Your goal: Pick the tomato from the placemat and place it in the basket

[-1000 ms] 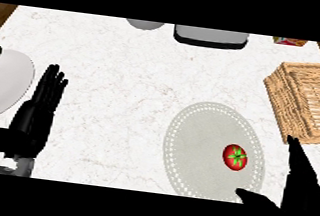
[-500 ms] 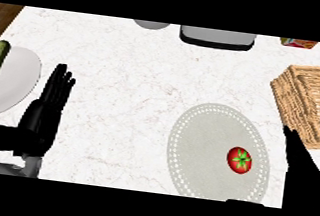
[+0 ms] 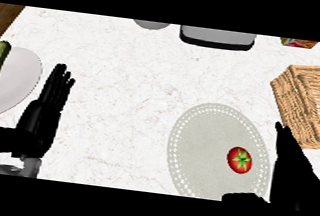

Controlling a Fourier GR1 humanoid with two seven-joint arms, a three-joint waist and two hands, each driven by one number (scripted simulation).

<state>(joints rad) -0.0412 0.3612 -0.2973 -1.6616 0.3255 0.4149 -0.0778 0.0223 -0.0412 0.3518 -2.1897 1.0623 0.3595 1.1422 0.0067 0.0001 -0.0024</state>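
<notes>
Round red tomato on oval, dotted-rim grey placemat, marbled bench. Right hand just beside it, fingers straight, thumb spread. Square woven basket nearby. Left hand rests, fingers straight.

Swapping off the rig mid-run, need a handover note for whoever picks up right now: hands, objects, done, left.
Left hand: open, resting at the view's lower left beside the plate, holding nothing.
Right hand: open, just right of the tomato, apparently not touching it.
Tomato: on the right half of the placemat.
Basket: at the counter's right edge, beyond the placemat.
Done: nothing grasped yet.
Left: close right hand on tomato, lift, carry to basket, release.
</notes>
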